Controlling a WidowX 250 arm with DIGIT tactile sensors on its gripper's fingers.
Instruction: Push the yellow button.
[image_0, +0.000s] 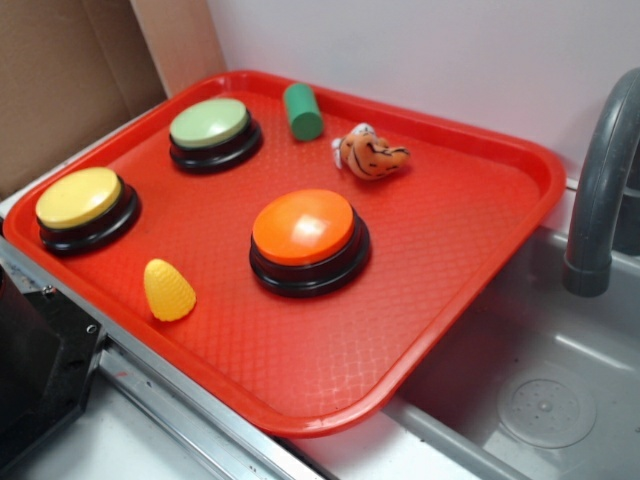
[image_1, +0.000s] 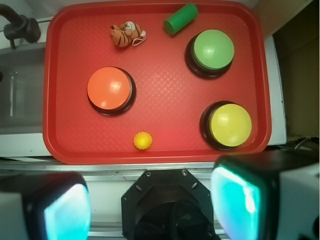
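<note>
The yellow button (image_0: 79, 197) is a domed yellow cap on a black base at the left corner of the red tray (image_0: 480, 230). In the wrist view it sits at the tray's lower right (image_1: 230, 125). My gripper (image_1: 150, 205) is open and empty, high above the counter in front of the tray, its two fingers (image_1: 235, 200) wide apart with teal pads. The yellow button lies just beyond the right finger. The gripper does not show in the exterior view.
On the tray (image_1: 165, 95): an orange button (image_0: 303, 229) (image_1: 109, 88), a pale green button (image_0: 210, 124) (image_1: 213, 49), a green cylinder (image_0: 302, 111) (image_1: 181, 19), a toy tiger (image_0: 368, 154) (image_1: 125, 34), a yellow corn toy (image_0: 168, 290) (image_1: 143, 140). A sink (image_0: 545, 400) with grey faucet (image_0: 600, 190) lies right. A black mount (image_1: 170, 200) sits below the gripper.
</note>
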